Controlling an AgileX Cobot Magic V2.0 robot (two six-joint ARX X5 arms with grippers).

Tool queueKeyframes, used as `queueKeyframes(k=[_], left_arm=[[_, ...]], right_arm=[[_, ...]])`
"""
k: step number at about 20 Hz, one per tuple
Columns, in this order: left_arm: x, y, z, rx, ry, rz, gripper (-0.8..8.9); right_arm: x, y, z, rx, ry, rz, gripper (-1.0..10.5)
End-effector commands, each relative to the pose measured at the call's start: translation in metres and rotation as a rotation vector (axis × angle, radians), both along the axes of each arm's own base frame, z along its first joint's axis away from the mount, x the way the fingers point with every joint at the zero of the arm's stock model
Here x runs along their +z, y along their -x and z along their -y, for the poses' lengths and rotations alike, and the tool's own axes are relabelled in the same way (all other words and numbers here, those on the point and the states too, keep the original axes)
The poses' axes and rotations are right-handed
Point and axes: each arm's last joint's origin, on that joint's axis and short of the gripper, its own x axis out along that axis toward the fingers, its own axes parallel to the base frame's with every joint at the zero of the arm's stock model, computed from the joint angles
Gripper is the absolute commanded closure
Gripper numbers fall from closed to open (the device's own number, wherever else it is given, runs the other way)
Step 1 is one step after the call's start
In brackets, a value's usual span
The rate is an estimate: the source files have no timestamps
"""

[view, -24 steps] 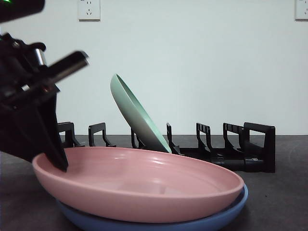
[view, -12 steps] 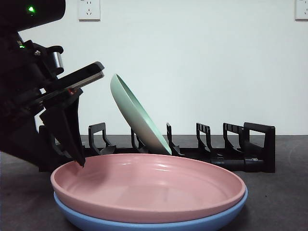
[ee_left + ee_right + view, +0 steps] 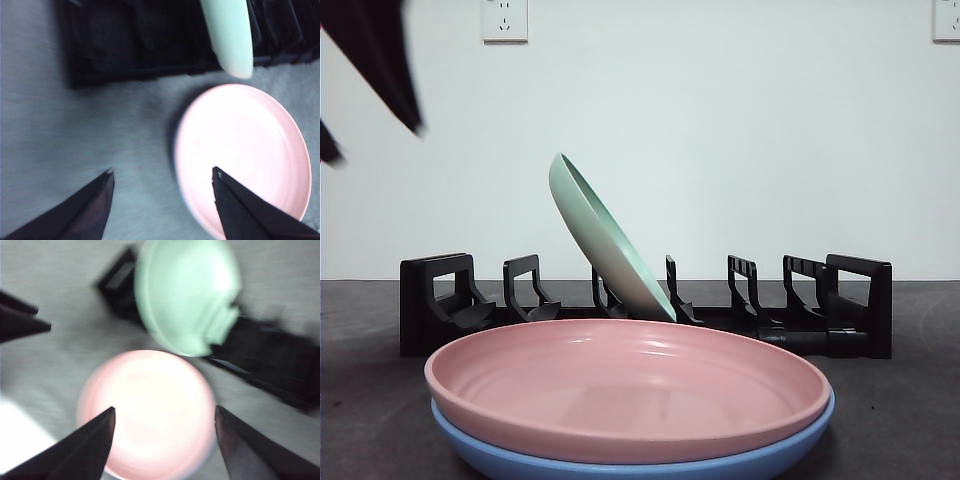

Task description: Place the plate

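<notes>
Nearest the front camera, the pink plate (image 3: 625, 385) lies flat on a blue plate (image 3: 650, 462); grip its near rim squarely and tip it upright; behind, the rack (image 3: 840, 300) holds a green plate (image 3: 605, 240); left gripper (image 3: 162, 180) and right gripper (image 3: 165, 415) hover spread, empty.
</notes>
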Motion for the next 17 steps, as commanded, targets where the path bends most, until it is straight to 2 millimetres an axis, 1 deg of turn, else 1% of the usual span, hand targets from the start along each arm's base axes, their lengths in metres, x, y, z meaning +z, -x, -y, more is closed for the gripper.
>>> queueKeyframes(k=[1, 3, 5, 7, 10, 13, 17], left_arm=[[0.027, 0.013, -0.018, 0.018, -0.002, 0.085, 5.01], [0.041, 0.026, -0.031, 0.058, 0.007, 0.103, 5.01], [0.049, 0.036, -0.04, 0.082, 0.009, 0.11, 5.01], [0.051, 0.043, -0.045, 0.097, 0.012, 0.117, 5.01], [0.05, 0.047, -0.048, 0.115, -0.002, 0.106, 5.01], [0.049, 0.048, -0.049, 0.116, -0.011, 0.093, 5.01], [0.049, 0.048, -0.049, 0.122, -0.016, 0.097, 5.01]], right_arm=[[0.0, -0.021, -0.018, 0.06, -0.05, -0.051, 6.3], [-0.002, -0.044, -0.03, 0.087, -0.057, -0.092, 6.3], [-0.004, -0.065, -0.045, 0.099, -0.021, -0.095, 6.3], [-0.008, -0.086, -0.063, 0.118, 0.018, -0.089, 6.3], [-0.016, -0.114, -0.093, 0.143, 0.059, -0.092, 6.3], [-0.028, -0.136, -0.115, 0.151, 0.091, -0.092, 6.3], [-0.048, -0.153, -0.133, 0.156, 0.107, -0.095, 6.3]])
